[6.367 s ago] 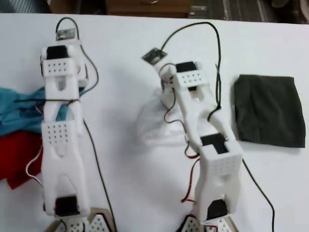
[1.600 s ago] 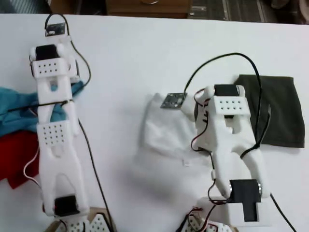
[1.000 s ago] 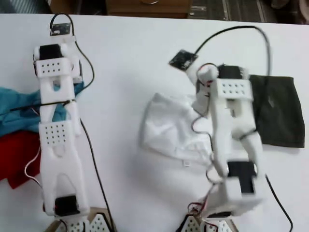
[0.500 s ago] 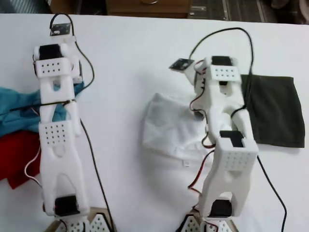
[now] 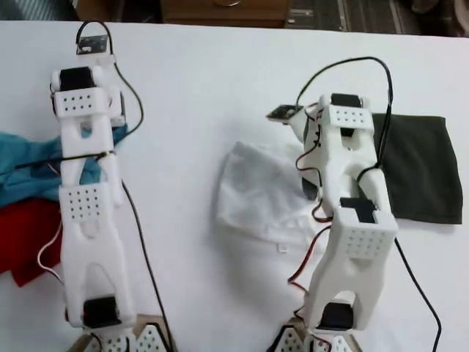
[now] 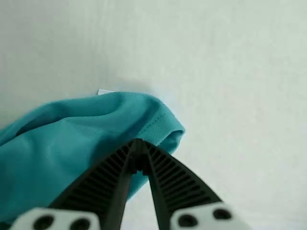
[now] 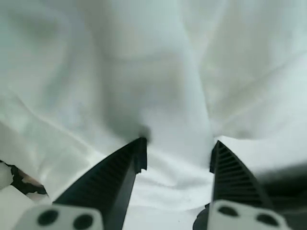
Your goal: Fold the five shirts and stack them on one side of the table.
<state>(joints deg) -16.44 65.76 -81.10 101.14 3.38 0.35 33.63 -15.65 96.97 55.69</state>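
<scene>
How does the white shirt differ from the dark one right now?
The white fabric shirt lies rumpled with uneven edges; the dark grey fabric shirt is folded into a flat, neat rectangle. The white shirt is mid-table with the right tool open over it; the dark shirt lies farther right. Both rest on the white table.

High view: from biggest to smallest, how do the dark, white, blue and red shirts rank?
1. dark shirt and white shirt: about alike, each partly under an arm.
2. blue shirt and red shirt: smaller as seen, about alike, both cut off at the edge.
</scene>
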